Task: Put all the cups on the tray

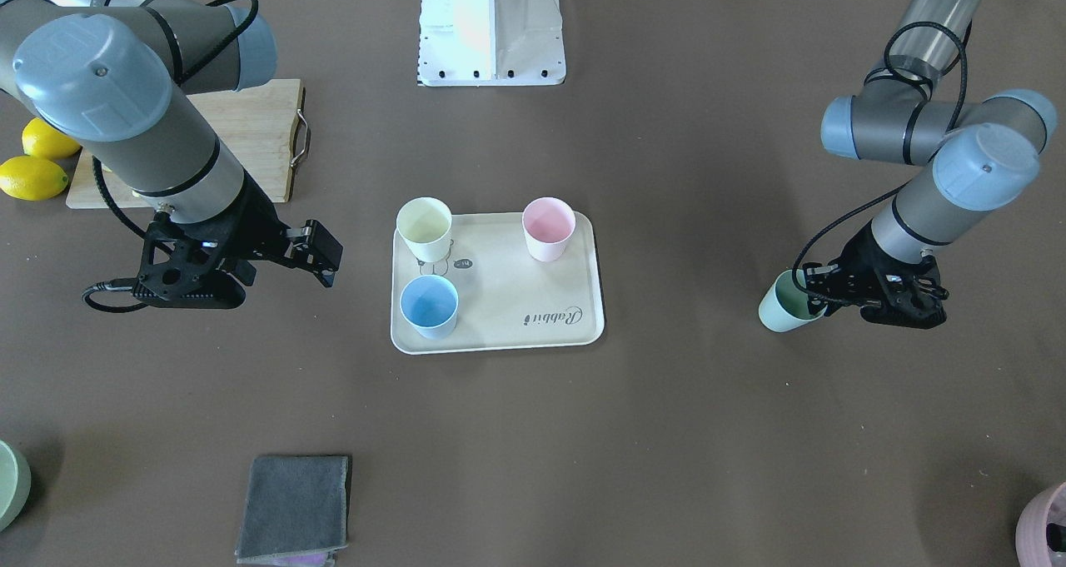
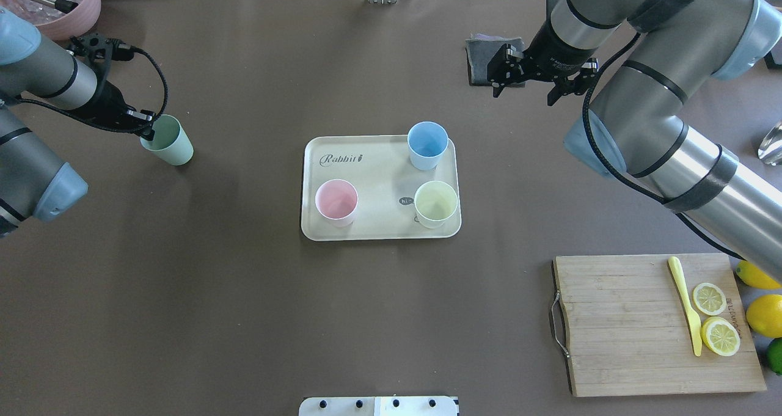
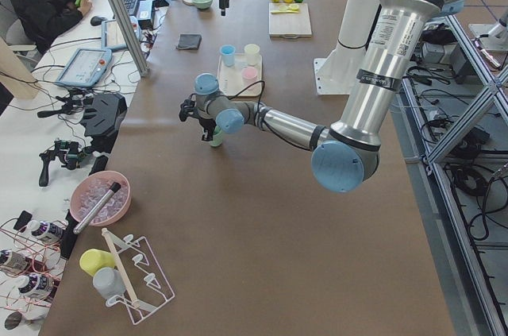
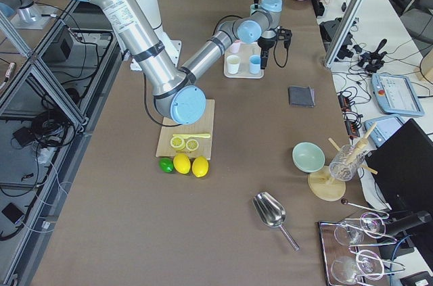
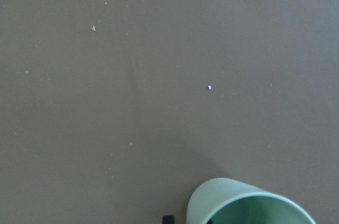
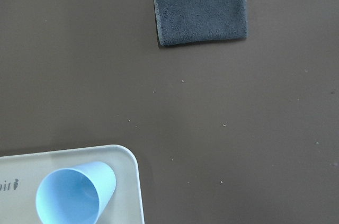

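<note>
Tabletop in brown takes up most of every view, and both arms reach out over it. The wooden cutting board, carrying two lemon slices, lies well apart from the right gripper, back toward the robot's base on that side. The cream tray sits between the two grippers, nearer the right one and well apart from the left gripper. A folded grey cloth lies just beyond the right gripper, partly hidden behind it in the overhead view. That gripper hangs over the table with its fingers spread wide and nothing between them. Three cups stand upright on the tray: the light blue cup in the corner closest to the right gripper, the pale yellow cup in the next corner on the same side, and the pink cup toward the side facing the left gripper. The mint green cup is off the tray, pinched at its rim by the left gripper, one finger inside the mouth and one against the outer wall. Whether its base touches the table I cannot tell.
</note>
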### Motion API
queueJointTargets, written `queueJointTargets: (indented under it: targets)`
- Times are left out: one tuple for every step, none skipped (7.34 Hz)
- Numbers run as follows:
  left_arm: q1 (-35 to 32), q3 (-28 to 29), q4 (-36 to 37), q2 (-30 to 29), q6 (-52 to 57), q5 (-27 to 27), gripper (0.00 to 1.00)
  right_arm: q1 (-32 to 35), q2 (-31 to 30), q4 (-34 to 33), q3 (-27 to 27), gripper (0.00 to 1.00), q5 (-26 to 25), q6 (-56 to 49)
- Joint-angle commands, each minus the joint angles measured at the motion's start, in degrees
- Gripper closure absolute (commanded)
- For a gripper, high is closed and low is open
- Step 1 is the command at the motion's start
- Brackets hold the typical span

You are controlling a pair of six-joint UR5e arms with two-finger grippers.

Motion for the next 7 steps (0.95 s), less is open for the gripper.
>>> queueJointTargets:
  targets:
    - [-1.5,-4.1,5.3,-0.9,0.0,-1.8,1.00,0.3,-0.5,0.0,0.3,0.00,0.1,-0.3]
    - [-1.6,-4.4,9.1,-4.9,-1.0,-1.5,1.00,0.7,-0.9,-0.1,0.3,0.00,0.1,-0.4]
    - [-1.0,-4.5,13.2,-9.7,-6.0,-1.3,1.00,1.1,-1.5,0.0,0.5,0.00,0.1,-1.6]
    - [1.0,-4.5,13.7,-13.0,-11.5,-1.2,1.00,1.7,-2.7,0.0,0.8,0.00,0.2,-3.1]
    - [4.5,-3.9,13.7,-15.8,-16.0,-1.0,1.00,2.0,-3.2,0.0,0.7,0.00,0.3,-4.4]
    - [8.4,-3.9,13.7,-18.6,-22.0,3.9,1.00,2.9,-3.8,0.0,0.8,0.00,0.3,-5.6]
    - [12.2,-3.6,13.8,-20.4,-26.1,6.3,1.00,3.0,-4.5,0.0,1.1,0.00,0.3,-6.0]
